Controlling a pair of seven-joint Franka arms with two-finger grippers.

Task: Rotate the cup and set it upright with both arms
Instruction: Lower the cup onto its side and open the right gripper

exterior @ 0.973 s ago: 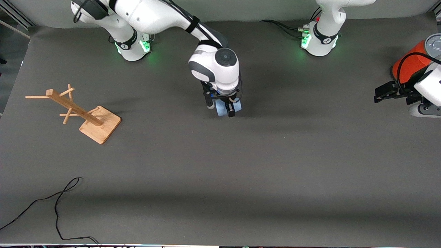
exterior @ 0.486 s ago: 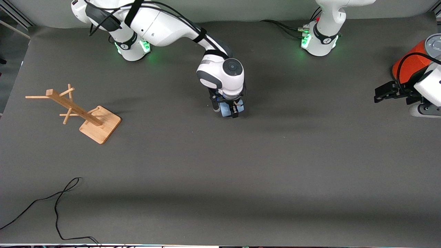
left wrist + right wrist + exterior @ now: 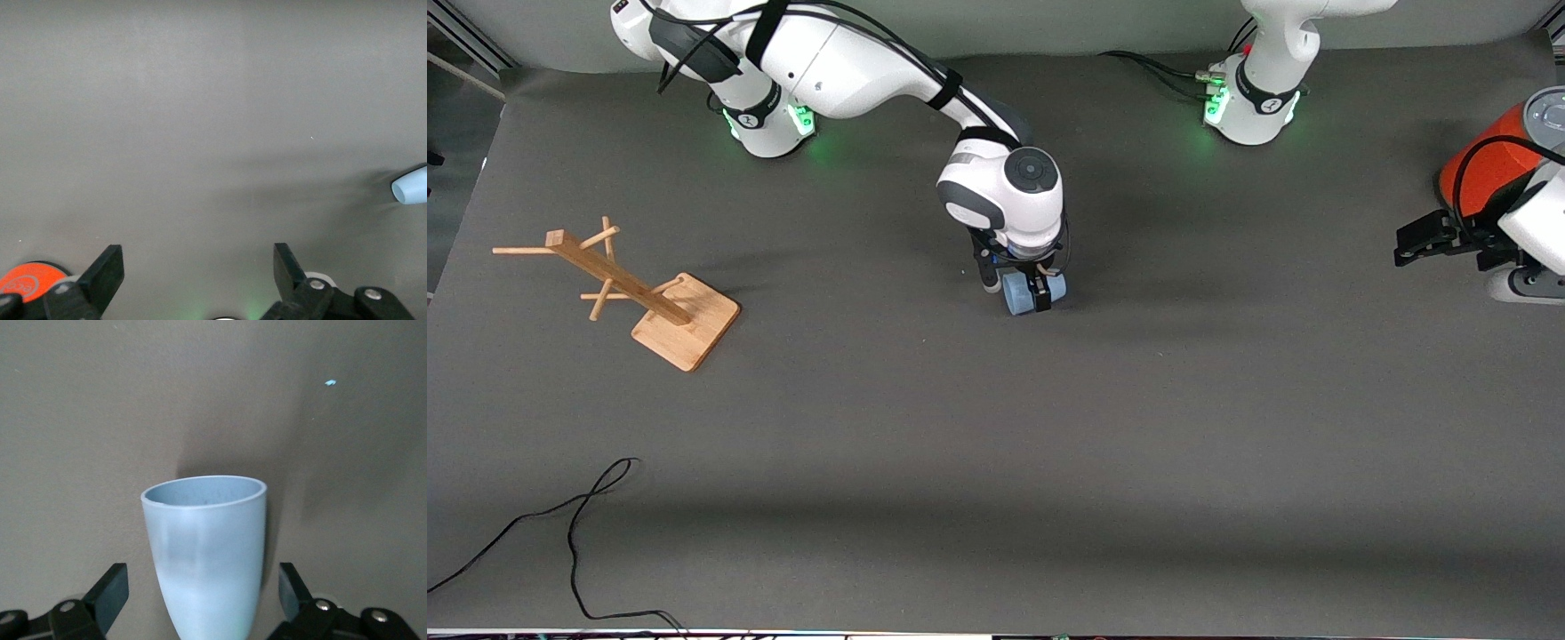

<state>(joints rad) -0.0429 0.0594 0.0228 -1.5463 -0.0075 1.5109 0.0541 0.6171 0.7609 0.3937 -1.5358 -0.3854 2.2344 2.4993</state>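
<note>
The pale-blue cup (image 3: 1017,296) lies on its side on the grey table, about midway between the two arms' bases. My right gripper (image 3: 1016,289) is down over it, fingers open, one on each side of the cup. In the right wrist view the cup (image 3: 207,547) sits between the fingers (image 3: 110,590) with a gap on both sides, its rim pointing away from the wrist. My left gripper (image 3: 1401,247) is open and empty, and waits at the left arm's end of the table. Its wrist view shows the open gripper (image 3: 198,267) over bare table, with the cup (image 3: 410,187) at the frame's edge.
An orange can (image 3: 1485,169) with a silver top stands right by the left arm's wrist and also shows in the left wrist view (image 3: 27,283). A wooden peg rack (image 3: 631,289) stands toward the right arm's end. A black cable (image 3: 569,524) lies near the table's front edge.
My right gripper has shifted a little toward the left arm's end, and the cup has shifted with it. More of the cup's round end now shows. The left arm has not moved.
</note>
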